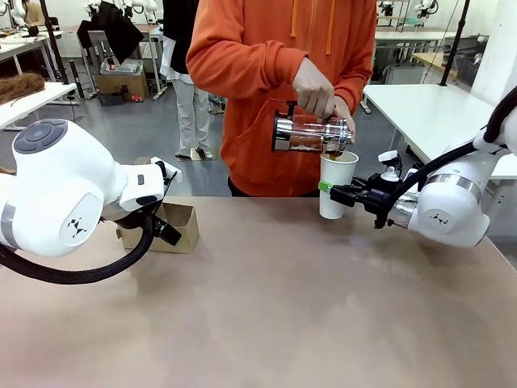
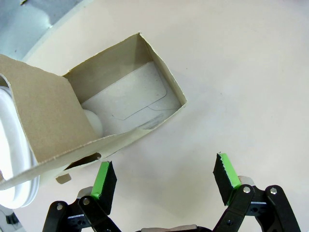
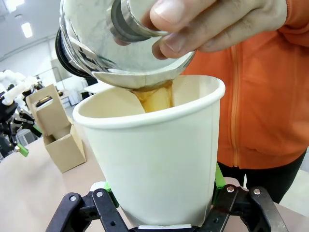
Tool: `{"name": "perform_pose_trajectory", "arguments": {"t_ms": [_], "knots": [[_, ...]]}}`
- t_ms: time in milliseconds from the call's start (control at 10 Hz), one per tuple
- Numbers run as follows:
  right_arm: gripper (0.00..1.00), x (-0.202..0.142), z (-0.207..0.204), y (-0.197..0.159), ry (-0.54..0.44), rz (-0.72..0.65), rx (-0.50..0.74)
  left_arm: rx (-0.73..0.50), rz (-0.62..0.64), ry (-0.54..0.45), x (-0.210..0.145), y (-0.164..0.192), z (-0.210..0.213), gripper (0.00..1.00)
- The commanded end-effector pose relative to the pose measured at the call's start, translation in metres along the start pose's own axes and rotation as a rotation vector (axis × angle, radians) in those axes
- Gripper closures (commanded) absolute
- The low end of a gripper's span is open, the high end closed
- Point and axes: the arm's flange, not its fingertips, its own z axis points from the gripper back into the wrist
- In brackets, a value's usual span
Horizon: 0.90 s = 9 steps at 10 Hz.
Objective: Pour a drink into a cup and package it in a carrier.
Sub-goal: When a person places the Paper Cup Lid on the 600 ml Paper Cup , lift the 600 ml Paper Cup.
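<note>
A person in an orange hoodie tilts a glass carafe (image 1: 311,133) over a white paper cup (image 1: 337,184), and the brown drink (image 3: 155,96) runs into it. My right gripper (image 1: 331,192) is shut on the cup's lower half, with green pads on both sides of it. In the right wrist view the cup (image 3: 159,159) stands between the right gripper (image 3: 161,193) fingers, with the carafe (image 3: 120,43) and the person's hand (image 3: 207,24) above. The brown cardboard carrier (image 1: 174,228) sits at the table's left. My left gripper (image 2: 164,176) is open beside the carrier (image 2: 125,96), holding nothing.
The brown table (image 1: 283,307) has bare room in the middle and front. My left arm's white body (image 1: 65,194) hides part of the carrier in the front view. A white curved object (image 2: 14,150) lies against the carrier's other side.
</note>
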Motion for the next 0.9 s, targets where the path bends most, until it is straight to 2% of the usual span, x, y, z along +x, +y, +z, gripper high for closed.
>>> {"name": "perform_pose_trajectory", "arguments": {"t_ms": [0, 800], "knots": [[0.2, 0.0031, -0.0006, 0.002, -0.005, 0.003, 0.001, -0.001, 0.001, -0.001, -0.0001, 0.0001, 0.0004, 0.0], [0.2, 0.0031, -0.0006, 0.002, -0.005, 0.003, 0.001, -0.001, 0.001, -0.001, -0.0001, 0.0001, 0.0004, 0.0]]}}
